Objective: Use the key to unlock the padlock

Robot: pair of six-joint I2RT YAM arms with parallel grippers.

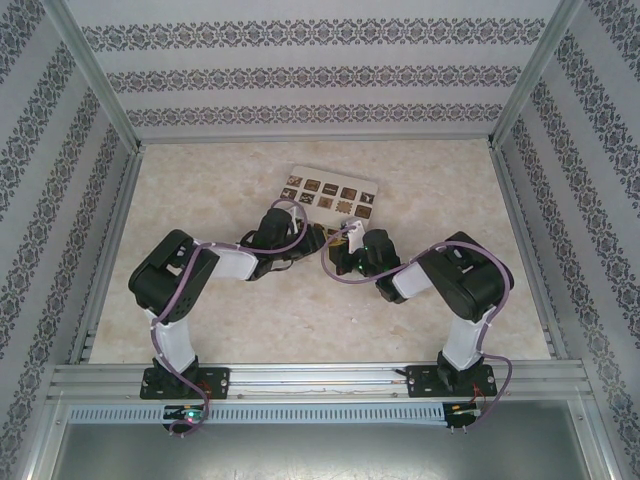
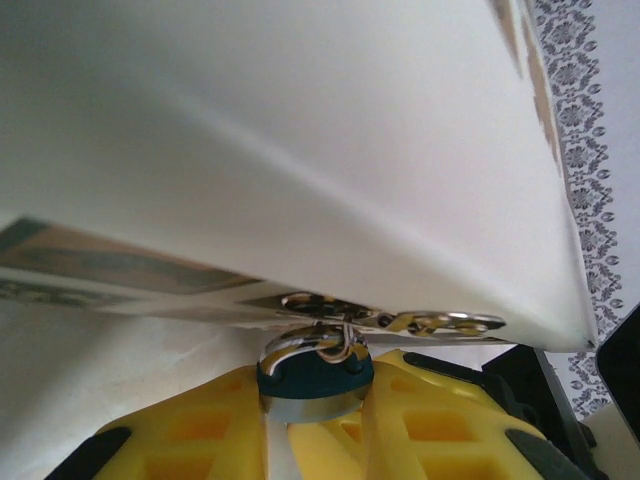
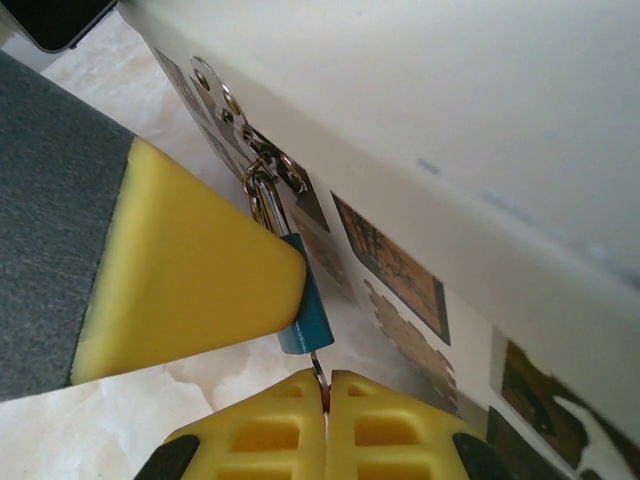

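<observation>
Padlock [image 3: 312,310]: teal body hangs at front face of cream box [image 2: 300,150]; silvery shackle [image 3: 262,200] passes through metal hasp [image 2: 420,322] on box. Key [image 3: 320,378]: thin metal sliver, touches bottom of padlock body; how deep it sits, cannot tell. Left gripper [image 2: 315,388]: 2 yellow fingers narrowly apart, clamped on padlock body from both sides. Right gripper [image 3: 325,400]: jaws pressed together, pinching key just below padlock. Both grippers meet at near edge of box, mid table [image 1: 300,320].
</observation>
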